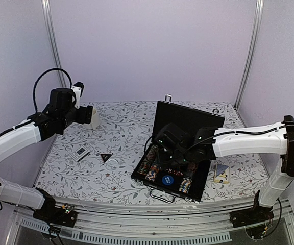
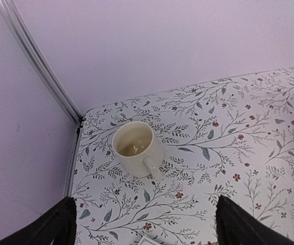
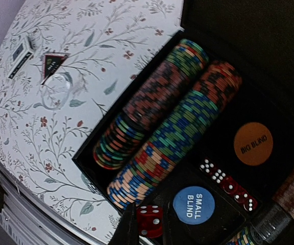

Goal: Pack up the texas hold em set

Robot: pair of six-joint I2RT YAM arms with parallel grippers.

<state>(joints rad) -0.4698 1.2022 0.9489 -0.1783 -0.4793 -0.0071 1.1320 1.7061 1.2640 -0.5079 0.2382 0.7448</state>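
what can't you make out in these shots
- right hand: right wrist view's bottom edge cuts off all but its fingertips, closed on the loose red die
- open black briefcase: right arm hides its middle, top view
- small grey-white box: print too small, top view

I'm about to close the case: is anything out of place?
Yes. The triangle and a deck lie on the table left of the case; one red die is held in the right gripper, apart from the dice row.

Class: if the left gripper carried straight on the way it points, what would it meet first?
Probably the cream mug, upright on the table ahead of the open left gripper; nothing shows in between, though depth is hard to judge.
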